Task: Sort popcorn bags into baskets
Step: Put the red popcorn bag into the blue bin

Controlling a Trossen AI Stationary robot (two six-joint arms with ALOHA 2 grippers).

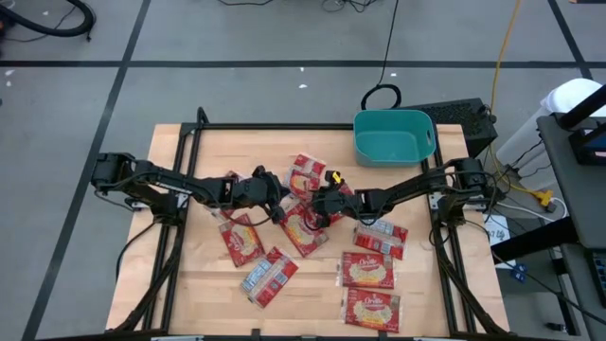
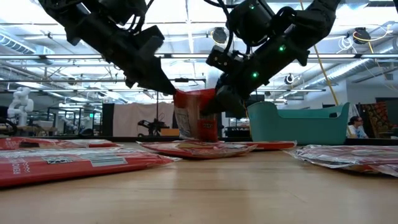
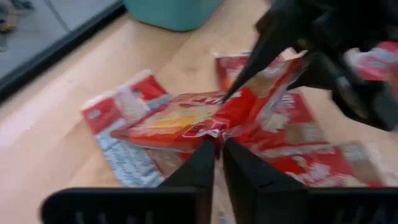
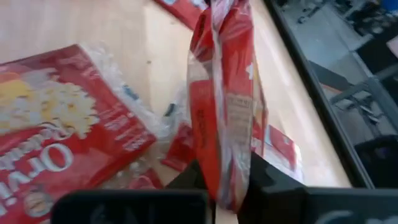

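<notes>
Both grippers meet over the table's middle on one red popcorn bag [image 2: 196, 115], which stands nearly upright between them. My left gripper [image 1: 277, 197] comes from the table's left and my right gripper [image 1: 317, 204] from the right; the right is shut on that bag, and the left is just opening to let it go. Several more red bags lie flat on the wood: one [image 1: 241, 242] near the left arm, one [image 1: 270, 277] label side up, and two [image 1: 367, 270] [image 1: 371, 308] picture side up toward the near right. The teal tub [image 1: 394, 135] stands at the far right edge, with no bag showing inside it. My left gripper [image 3: 219, 155] still has the bag's crimped end edge [image 3: 211, 132] between its two fingers, slanting down from the table's left. In the low view its fingertips [image 2: 169, 89] meet the bag's upper left corner. My right gripper [image 4: 224, 180] pinches the same bag across its flat body, one finger on each face, near the edge [image 4: 225, 163] facing the right arm. It slants down from the table's right [image 2: 214, 102]. The bag stands edge-up; whether its lower edge [image 2: 199, 138] touches the bags beneath, I cannot tell.
Flat bags [image 2: 205, 148] lie right under the held one, and more [image 1: 382, 234] [image 1: 308, 173] lie around both grippers. Bare wood shows at the near left corner [image 1: 180, 294]. A black frame rail [image 1: 284, 126] borders the far edge beside the tub.
</notes>
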